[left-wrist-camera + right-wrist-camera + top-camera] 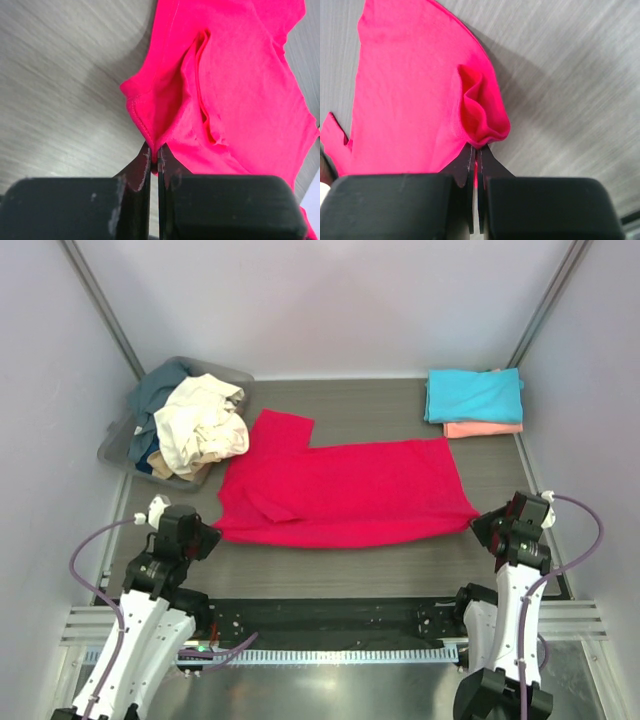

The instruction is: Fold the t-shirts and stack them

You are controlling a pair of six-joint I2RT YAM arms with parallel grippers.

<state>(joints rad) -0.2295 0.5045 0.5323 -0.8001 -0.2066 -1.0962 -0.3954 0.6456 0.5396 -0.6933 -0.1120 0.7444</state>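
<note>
The red t-shirt is spread at centre frame, its lower corners pinched in the tightly closed left gripper and right gripper. The cloth is judged light and limp, best gripped at hems.

We had our left gripper at the near left and our right gripper at the near right, both low, each pinched shut on the red t-shirt.
</note>
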